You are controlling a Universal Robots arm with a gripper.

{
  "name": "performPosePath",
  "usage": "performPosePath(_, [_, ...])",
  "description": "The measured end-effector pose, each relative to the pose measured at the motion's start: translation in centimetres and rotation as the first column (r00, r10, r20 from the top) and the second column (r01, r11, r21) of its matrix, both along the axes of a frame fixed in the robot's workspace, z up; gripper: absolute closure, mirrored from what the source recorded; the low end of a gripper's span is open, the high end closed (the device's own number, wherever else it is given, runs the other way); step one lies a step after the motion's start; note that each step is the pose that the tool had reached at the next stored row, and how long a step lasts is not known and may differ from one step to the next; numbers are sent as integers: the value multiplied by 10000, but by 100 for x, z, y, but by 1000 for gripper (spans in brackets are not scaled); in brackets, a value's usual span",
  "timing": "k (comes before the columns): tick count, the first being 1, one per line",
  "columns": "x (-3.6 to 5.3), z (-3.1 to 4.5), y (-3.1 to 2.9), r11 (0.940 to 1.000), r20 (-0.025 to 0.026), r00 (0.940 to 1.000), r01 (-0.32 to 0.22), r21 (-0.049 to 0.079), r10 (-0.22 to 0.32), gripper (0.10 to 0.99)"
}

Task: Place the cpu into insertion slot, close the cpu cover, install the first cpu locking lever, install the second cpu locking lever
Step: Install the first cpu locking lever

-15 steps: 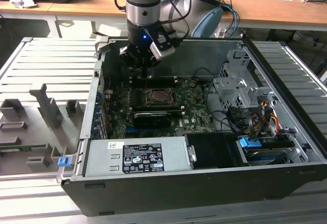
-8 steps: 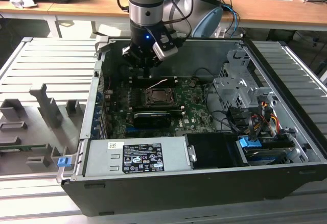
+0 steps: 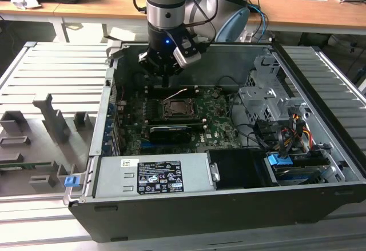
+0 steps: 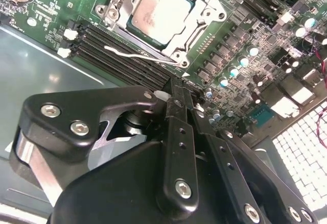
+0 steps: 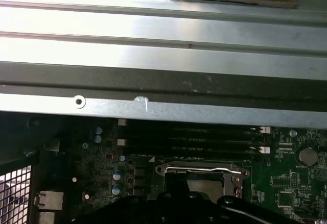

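The cpu [image 4: 162,10] lies silver-topped in the insertion slot [image 3: 174,110] in the middle of the green motherboard. The cpu cover [image 4: 202,27] lies down flat around it as a metal frame; it also shows in the first wrist view [image 5: 202,170]. One thin locking lever [image 4: 134,54] sticks out loose along the slot's side, and in the exterior view this lever [image 3: 178,93] rises pale behind the slot. My gripper [image 3: 166,83] hangs just behind the slot, above the lever's end. Its fingers [image 4: 176,106] meet at the tip, shut on nothing.
The open computer case has a grey power supply [image 3: 151,176] at the front, a drive cage with cables [image 3: 274,108] at the exterior view's right, and a black card [image 3: 170,132] in front of the slot. Black memory slots [image 4: 120,48] run beside the socket. The case wall [image 5: 163,112] stands close behind.
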State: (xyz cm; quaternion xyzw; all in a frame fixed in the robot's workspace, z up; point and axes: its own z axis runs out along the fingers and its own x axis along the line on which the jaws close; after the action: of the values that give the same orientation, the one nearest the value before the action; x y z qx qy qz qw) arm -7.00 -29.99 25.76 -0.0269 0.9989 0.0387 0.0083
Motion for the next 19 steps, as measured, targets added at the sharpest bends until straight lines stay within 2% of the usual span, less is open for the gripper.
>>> performPosePath(14, [82,-12,0,10000,2,10000,7,6,-7,980])
performPosePath(15, [83,-15,-1,10000,7,10000,9,82,-9,980])
performPosePath(16, [86,-21,-5,9997,9,10000,12,246,-12,980])
performPosePath(19, [88,-50,-22,9993,11,10000,22,369,-23,980])
